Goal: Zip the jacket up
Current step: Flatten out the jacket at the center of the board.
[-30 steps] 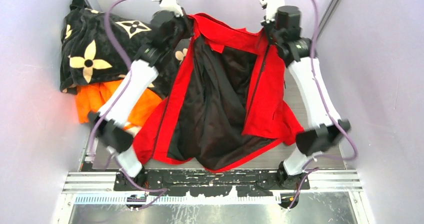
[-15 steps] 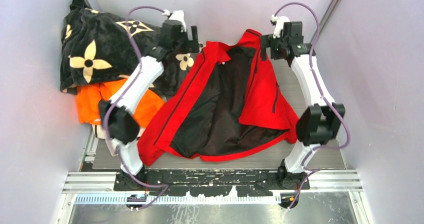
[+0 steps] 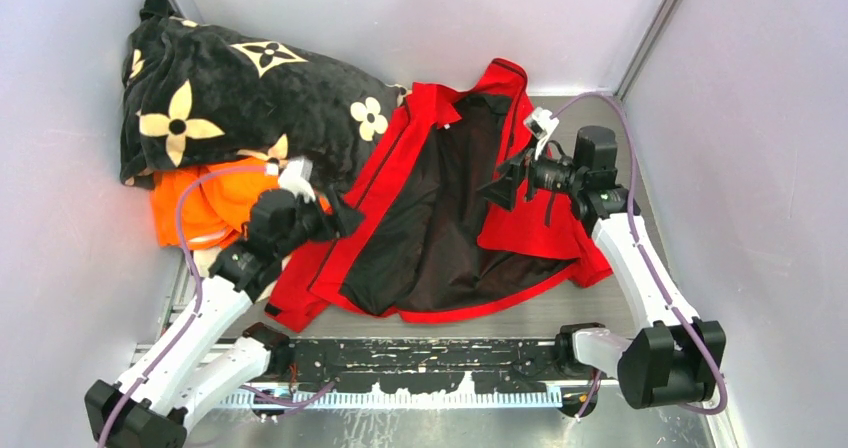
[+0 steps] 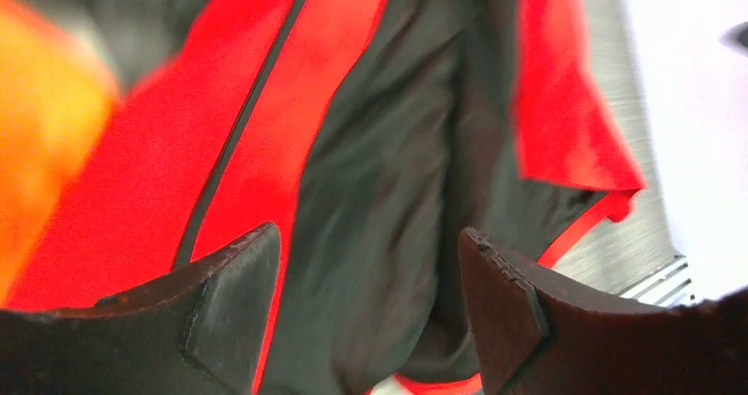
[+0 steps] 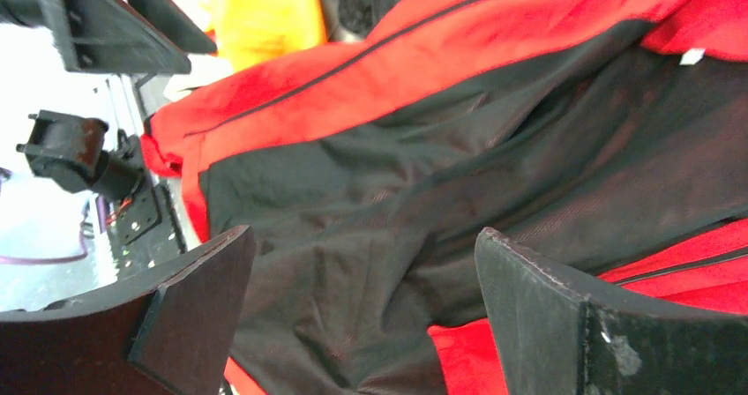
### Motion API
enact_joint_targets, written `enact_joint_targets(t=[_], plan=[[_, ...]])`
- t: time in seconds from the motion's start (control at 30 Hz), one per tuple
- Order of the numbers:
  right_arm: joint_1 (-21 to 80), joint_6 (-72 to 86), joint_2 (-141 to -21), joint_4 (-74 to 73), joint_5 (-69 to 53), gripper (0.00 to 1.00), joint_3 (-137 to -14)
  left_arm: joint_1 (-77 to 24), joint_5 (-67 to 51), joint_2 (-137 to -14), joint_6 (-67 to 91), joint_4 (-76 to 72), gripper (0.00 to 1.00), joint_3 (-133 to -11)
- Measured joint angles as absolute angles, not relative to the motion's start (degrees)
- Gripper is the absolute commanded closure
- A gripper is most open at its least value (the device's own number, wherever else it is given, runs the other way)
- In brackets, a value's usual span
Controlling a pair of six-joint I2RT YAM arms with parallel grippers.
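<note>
The red jacket (image 3: 385,163) lies spread open on the table, its dark lining (image 3: 430,228) facing up and its two front edges apart. My left gripper (image 3: 345,218) hovers over the left front panel, open with nothing between its fingers (image 4: 366,232); under it show the red panel with a dark zip line (image 4: 238,130) and lining. My right gripper (image 3: 500,188) hangs over the folded right panel, also open and empty (image 5: 363,234), above lining (image 5: 423,183) and a red edge. The collar points to the far wall.
A black flower-patterned blanket (image 3: 220,88) is heaped at the far left, beside the jacket's left edge, and an orange garment (image 3: 190,203) sits below it. Walls close in on the left, right and far sides. Bare metal table (image 3: 600,128) shows at the right; the base rail (image 3: 420,358) runs along the front.
Both grippers have opened and let go of the jacket's shoulders. The jacket dropped flat on the table, and both arms swung back from the far wall toward the middle.
</note>
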State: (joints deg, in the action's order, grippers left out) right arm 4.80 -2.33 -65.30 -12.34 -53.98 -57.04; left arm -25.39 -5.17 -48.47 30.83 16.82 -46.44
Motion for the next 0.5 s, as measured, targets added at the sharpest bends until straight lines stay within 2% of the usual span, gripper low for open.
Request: enact_joint_targets(t=[0.1,0.17,0.33,0.5], plan=[[4.6,-1.72,-65.98,-9.96,-56.03,0.0,-52.58,-25.39,-1.93,-43.33,41.74,23.51,0.24,-36.25],[4.36,-1.52,-66.54,-9.8,-56.86,0.0,-50.78,-25.39,0.82,-40.16,48.64,29.78,0.23,-33.74],[4.25,-1.39,-67.24,-8.62,-57.84,0.0,-50.61,-26.04,6.02,-36.62,61.36,41.69,0.18,-35.42],[4.25,-1.74,-67.53,-8.67,-58.19,0.0,-50.63,-28.53,10.09,-40.42,67.7,50.0,0.14,-40.64]])
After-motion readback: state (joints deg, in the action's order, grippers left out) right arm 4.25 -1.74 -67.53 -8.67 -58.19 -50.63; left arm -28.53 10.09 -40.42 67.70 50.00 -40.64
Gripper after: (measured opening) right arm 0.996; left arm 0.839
